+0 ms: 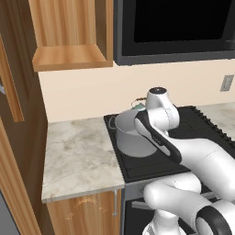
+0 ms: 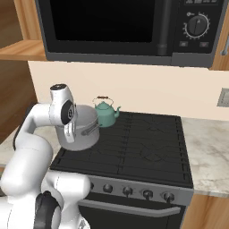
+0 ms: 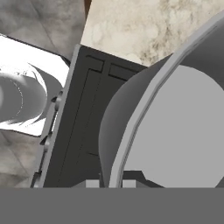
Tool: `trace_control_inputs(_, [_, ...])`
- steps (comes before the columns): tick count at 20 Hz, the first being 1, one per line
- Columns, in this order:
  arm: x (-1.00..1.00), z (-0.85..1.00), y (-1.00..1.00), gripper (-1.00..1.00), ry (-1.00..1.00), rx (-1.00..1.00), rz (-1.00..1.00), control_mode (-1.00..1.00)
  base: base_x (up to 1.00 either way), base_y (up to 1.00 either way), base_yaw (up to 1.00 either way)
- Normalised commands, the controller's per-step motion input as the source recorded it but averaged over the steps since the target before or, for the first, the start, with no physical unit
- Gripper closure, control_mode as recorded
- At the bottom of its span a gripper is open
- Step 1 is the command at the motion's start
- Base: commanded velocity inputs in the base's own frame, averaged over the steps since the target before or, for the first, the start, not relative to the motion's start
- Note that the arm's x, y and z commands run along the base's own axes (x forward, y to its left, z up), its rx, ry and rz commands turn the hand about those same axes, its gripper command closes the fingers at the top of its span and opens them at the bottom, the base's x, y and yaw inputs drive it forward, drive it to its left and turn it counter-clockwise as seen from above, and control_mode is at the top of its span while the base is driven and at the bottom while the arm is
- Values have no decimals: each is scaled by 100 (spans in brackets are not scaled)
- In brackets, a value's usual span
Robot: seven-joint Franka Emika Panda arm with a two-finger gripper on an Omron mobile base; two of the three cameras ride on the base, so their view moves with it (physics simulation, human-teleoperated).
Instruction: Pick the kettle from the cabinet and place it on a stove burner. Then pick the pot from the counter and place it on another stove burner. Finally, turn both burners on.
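From the left base camera I see the flat black cooktop with cast-iron grates [image 1: 137, 167], which I take as my landmark; to its left lies the pale beige marble-patterned counter [image 1: 78, 153] on its wooden base, and above that counter hangs the light orange-brown wood-grain cabinet [image 1: 69, 32], standing open with a bare shelf. The wide grey brushed-metal pot [image 1: 131, 137] stands on the cooktop's front left grate, and my white arm crosses in front of its right side, so I cannot see the gripper here; behind the arm only a sliver of the small teal-green kettle [image 1: 137, 106] peeks out at the back of the cooktop. From the right base camera the cooktop [image 2: 143, 143] shows whole, with a row of round dark knobs [image 2: 136, 192] along its front edge and a black microwave [image 2: 129, 29] above it. The pot [image 2: 85, 129] sits at the front left, the kettle [image 2: 105, 113] upright just behind it on the rear left grate. The hand hangs over the pot's left rim, its fingers hidden by the wrist. In the hand camera the gripper [image 3: 110, 183] has its tips nearly together, pinching the pot's rim [image 3: 131, 135]; the pot's grey inside is to the right, the dark grate [image 3: 78, 127] and the counter [image 3: 144, 26] beyond.
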Motion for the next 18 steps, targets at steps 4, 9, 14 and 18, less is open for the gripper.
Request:
trace_control_inputs(4, [0, -8, -31, 100, 1, 5, -10, -100, 0, 0, 0])
trace_control_inputs(9, [0, -15, -28, 100, 2, 3, -10, -100, 0, 0, 0])
trace_control_inputs(14, [0, -14, -23, 100, 1, 0, -7, -100, 0, 0, 0])
trace_control_inputs(18, [0, -12, -18, 100, 0, 0, -6, -100, 0, 0, 0])
